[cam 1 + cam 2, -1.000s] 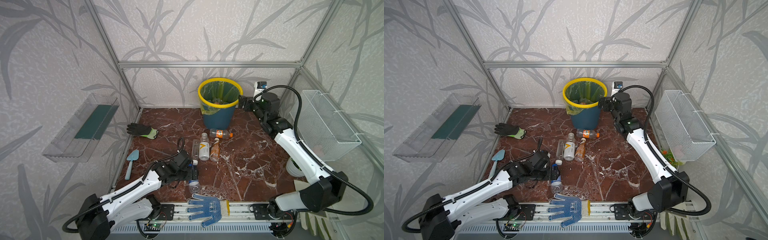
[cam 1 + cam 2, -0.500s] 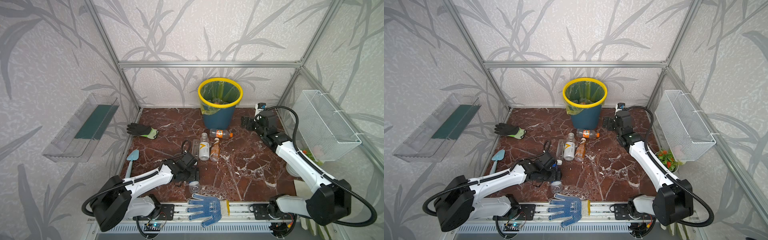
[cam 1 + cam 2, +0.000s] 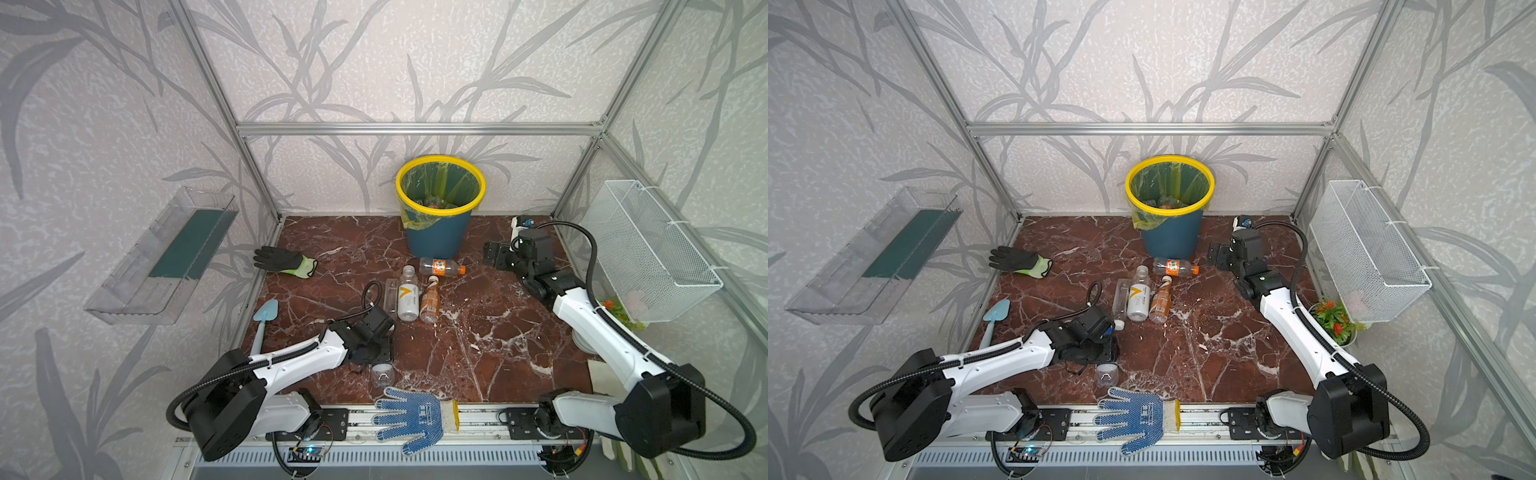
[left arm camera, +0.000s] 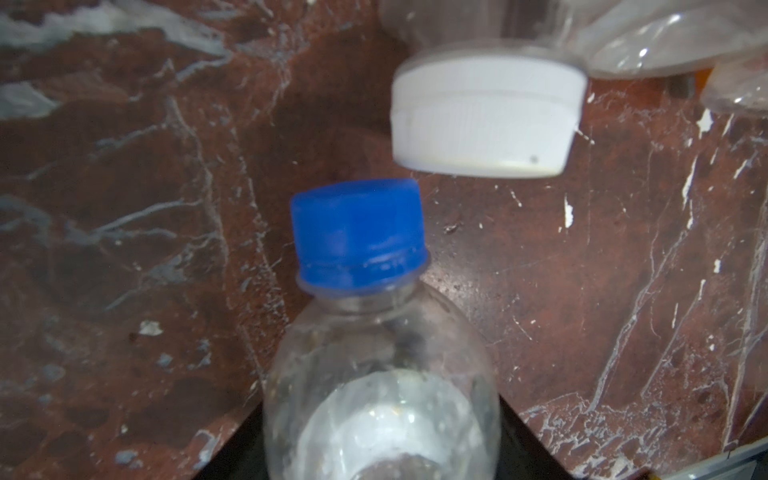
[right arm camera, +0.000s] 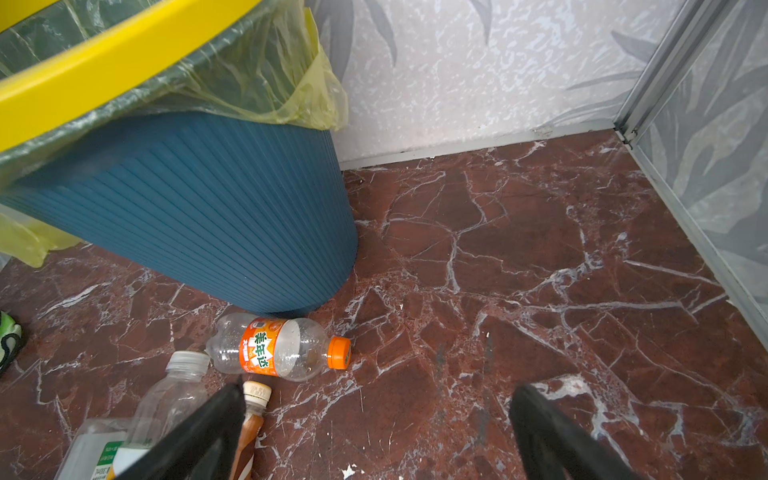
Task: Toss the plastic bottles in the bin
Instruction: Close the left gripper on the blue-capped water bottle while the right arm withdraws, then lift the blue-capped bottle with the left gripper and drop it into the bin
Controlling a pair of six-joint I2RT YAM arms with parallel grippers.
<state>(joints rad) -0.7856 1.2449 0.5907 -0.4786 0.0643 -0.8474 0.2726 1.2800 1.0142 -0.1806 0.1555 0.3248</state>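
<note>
Fingers (image 4: 536,453) of the left end effector (image 3: 374,353) are closing on the blue-capped bottle (image 4: 374,374) between them, a detail only the left wrist view shows; right end effector (image 5: 378,395) gapes.

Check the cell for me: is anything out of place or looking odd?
The blue glove lies draped over the front rail, off the marble floor. The bin has its liner sagging lower on one side. Nothing looks spilled or broken.

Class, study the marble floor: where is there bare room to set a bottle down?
Free: the stretch between the lying bottles and the right arm; the strip between black glove and bin. Crowded: before the bin, around the blue-capped bottle at the left gripper.
</note>
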